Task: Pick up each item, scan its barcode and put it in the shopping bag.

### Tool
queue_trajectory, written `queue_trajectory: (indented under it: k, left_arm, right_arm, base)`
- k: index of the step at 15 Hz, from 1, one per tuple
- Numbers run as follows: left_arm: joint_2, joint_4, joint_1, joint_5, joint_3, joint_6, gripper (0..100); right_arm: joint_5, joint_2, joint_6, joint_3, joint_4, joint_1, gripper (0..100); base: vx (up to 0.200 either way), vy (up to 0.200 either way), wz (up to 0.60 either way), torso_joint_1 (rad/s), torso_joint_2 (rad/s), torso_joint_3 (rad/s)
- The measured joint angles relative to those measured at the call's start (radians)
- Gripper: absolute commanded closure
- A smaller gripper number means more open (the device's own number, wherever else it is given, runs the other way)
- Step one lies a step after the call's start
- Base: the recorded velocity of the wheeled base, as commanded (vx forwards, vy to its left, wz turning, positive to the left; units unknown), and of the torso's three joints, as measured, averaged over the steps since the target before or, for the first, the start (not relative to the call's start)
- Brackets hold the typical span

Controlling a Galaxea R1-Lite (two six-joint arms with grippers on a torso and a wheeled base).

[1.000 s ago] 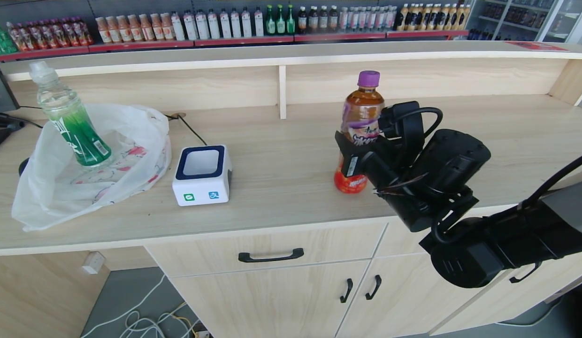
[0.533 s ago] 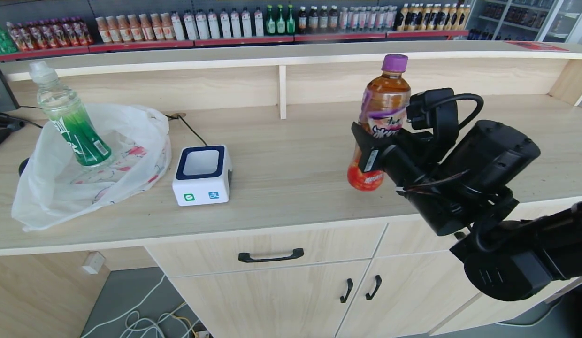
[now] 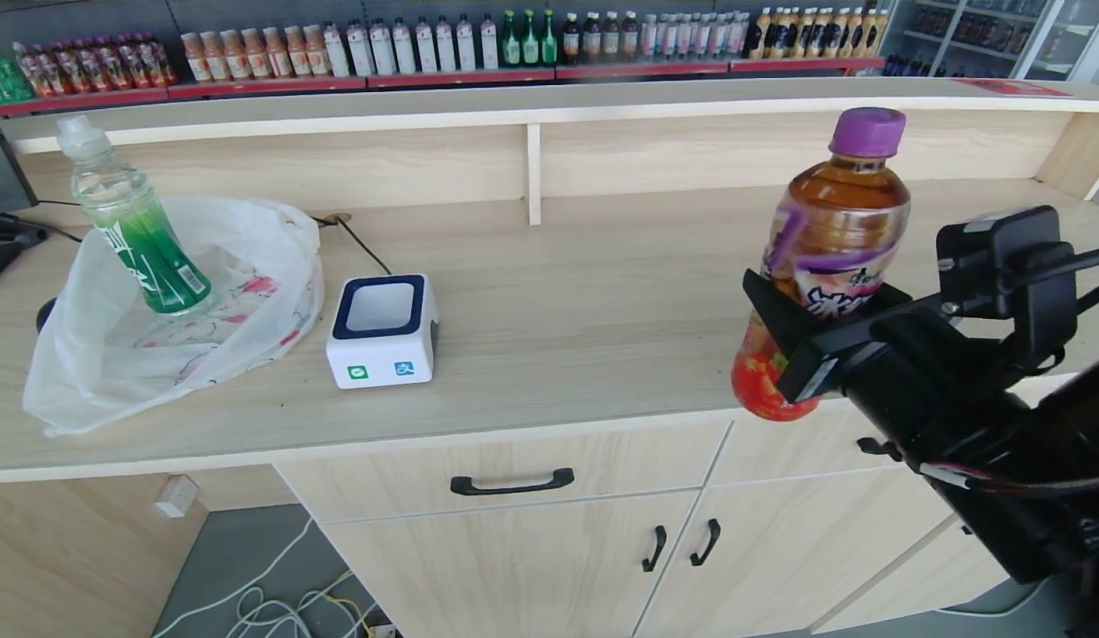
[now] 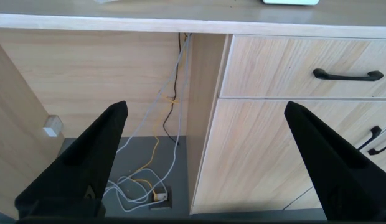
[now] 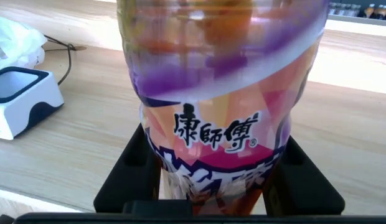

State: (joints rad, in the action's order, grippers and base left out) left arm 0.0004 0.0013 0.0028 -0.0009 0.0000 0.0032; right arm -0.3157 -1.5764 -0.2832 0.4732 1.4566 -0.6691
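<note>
The tea bottle (image 3: 829,257) carried a label (image 5: 215,134) with a row of bold dark Chinese characters on a pale band, plainest in the right wrist view. Larger white lettering ran below it. The green bottle (image 3: 137,230) bore a barcode (image 3: 191,280), its digits too small to read. The scanner (image 3: 383,330) showed a green sign (image 3: 358,373) and a blue sign (image 3: 404,369) on its front.

Bottle (image 5: 221,106) top — in full view.

You are in a shop: rows of drink bottles (image 3: 514,40) fill the shelves (image 3: 470,78) behind a wooden counter (image 3: 558,292) with a scanner (image 3: 383,330).
</note>
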Motion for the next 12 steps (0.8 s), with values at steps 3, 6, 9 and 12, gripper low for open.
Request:
queue_trajectory:
  k: [3,6,9,12]
  left_arm:
    - [0.000,0.000,0.000,0.000,0.000,0.000,0]
    - [0.000,0.000,0.000,0.000,0.000,0.000,0]
    - [0.000,0.000,0.000,0.000,0.000,0.000,0]
    - [0.000,0.000,0.000,0.000,0.000,0.000,0]
  right_arm:
    - [0.000,0.050,-0.036,-0.180,0.097,-0.018,100]
    - [0.001,0.113,-0.030,-0.291,0.114,-0.022,100]
    - [0.004,0.154,-0.035,-0.331,0.114,-0.032,100]
    - [0.004,0.162,-0.112,-0.330,0.113,-0.122,100]
  base:
    - [0.000,0.000,0.00,0.000,0.00,0.000]
    - [0.000,0.000,0.00,0.000,0.00,0.000]
    - [0.000,0.000,0.00,0.000,0.00,0.000]
    - [0.000,0.000,0.00,0.000,0.00,0.000]
